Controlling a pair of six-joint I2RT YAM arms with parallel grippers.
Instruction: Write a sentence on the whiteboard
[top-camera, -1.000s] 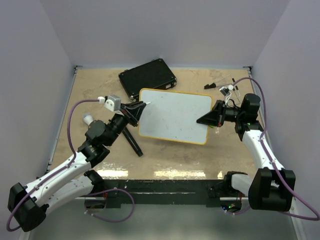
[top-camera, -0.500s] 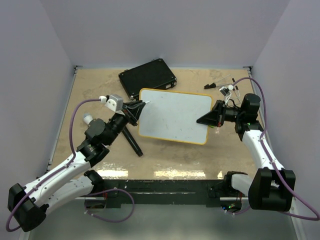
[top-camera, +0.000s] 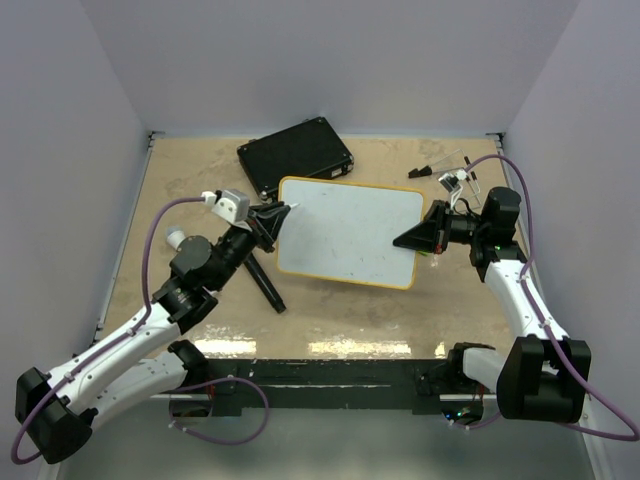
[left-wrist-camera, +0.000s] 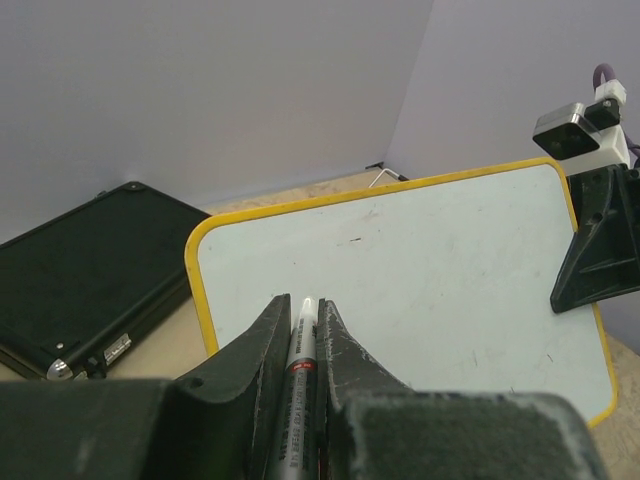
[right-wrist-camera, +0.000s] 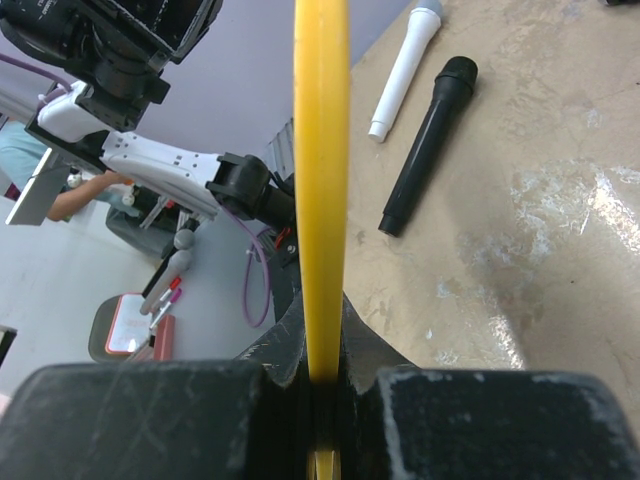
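Note:
The whiteboard (top-camera: 350, 232), white with a yellow rim, is held tilted over the middle of the table. My right gripper (top-camera: 399, 241) is shut on its right edge; the right wrist view shows the rim (right-wrist-camera: 321, 150) edge-on between the jaws of that gripper (right-wrist-camera: 321, 312). My left gripper (top-camera: 287, 211) is shut on a grey marker (left-wrist-camera: 301, 345), whose tip sits over the board's far left corner. No sentence is legible; the board's face carries only a few faint specks.
A black case (top-camera: 296, 155) lies behind the board, also in the left wrist view (left-wrist-camera: 85, 270). A black cylinder (top-camera: 266, 286) and a white cylinder (top-camera: 176, 238) lie on the table at the left. Small dark parts (top-camera: 424, 170) sit at the back right.
The left wrist has crept very slightly to the right with the marker. The board and the right arm have not moved.

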